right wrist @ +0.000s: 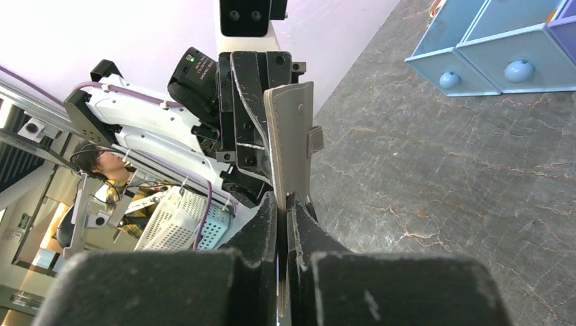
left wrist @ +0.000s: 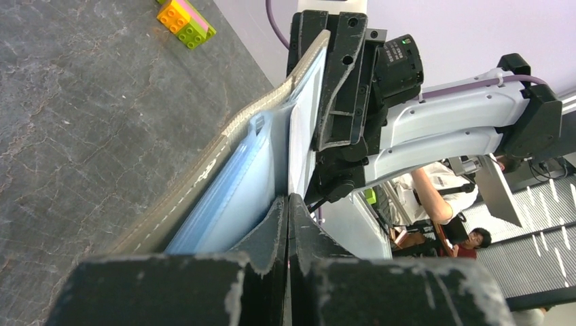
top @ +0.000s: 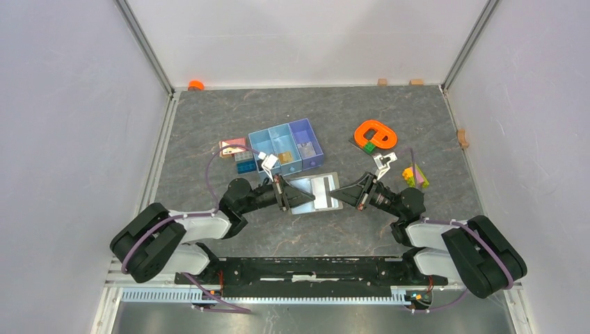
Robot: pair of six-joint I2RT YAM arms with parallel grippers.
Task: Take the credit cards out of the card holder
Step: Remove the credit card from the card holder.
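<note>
The card holder (top: 316,193) hangs open between my two grippers above the middle of the table. Its taupe outside (left wrist: 204,170) faces the table and its pale blue inside (left wrist: 238,193) faces up. A whitish credit card (top: 321,183) with a dark stripe lies in it. In the left wrist view that credit card (left wrist: 302,122) runs edge-on into my left gripper (left wrist: 289,202), which is shut on its end. My right gripper (right wrist: 282,204) is shut on the holder's taupe flap (right wrist: 292,136). From above, the left gripper (top: 298,196) and the right gripper (top: 339,195) face each other.
A blue-and-purple three-compartment tray (top: 285,146) stands just behind the holder, also as the tray (right wrist: 502,41). Pink and teal blocks (top: 236,154) lie to its left. An orange ring toy (top: 374,133) and coloured bricks (top: 415,177) are at the right, the bricks (left wrist: 185,20) also seen.
</note>
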